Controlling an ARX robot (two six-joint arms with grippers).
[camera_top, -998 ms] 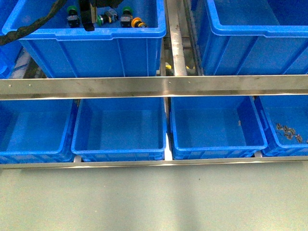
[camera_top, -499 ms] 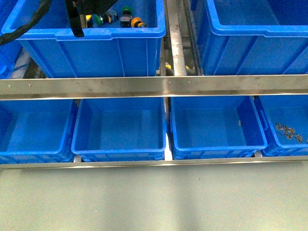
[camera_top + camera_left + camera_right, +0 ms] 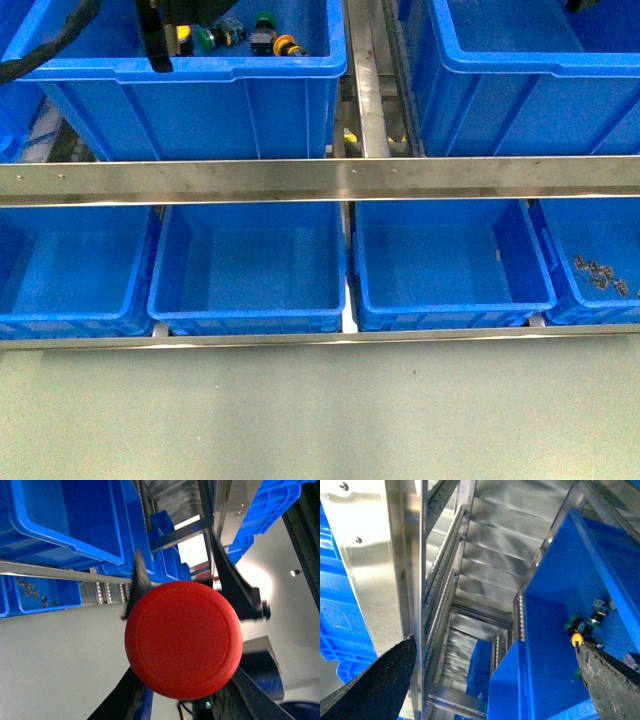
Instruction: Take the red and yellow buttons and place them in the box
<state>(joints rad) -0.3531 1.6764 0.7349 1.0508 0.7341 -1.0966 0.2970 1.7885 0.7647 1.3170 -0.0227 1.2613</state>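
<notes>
A red button (image 3: 183,640) fills the left wrist view, its round cap facing the camera, with my left gripper (image 3: 181,587) shut on it. In the front view my right gripper (image 3: 158,40) hangs over the left end of the upper blue box (image 3: 190,68). Inside that box lie a yellow button (image 3: 289,46) and green-capped switches (image 3: 206,39). My right gripper (image 3: 490,680) is open with nothing between its dark fingers (image 3: 370,690). It looks along the metal rack at a blue box holding a yellow button (image 3: 577,639) and green ones (image 3: 570,625).
A steel rail (image 3: 320,180) crosses the front view. Below it stand a row of blue boxes (image 3: 245,310), the rightmost holding small metal parts (image 3: 600,274). Another large blue box (image 3: 530,70) sits upper right. Grey floor lies in front.
My right gripper has shifted left over the upper box, uncovering the buttons beside it. A dark tip now shows at the top right corner of the front view.
</notes>
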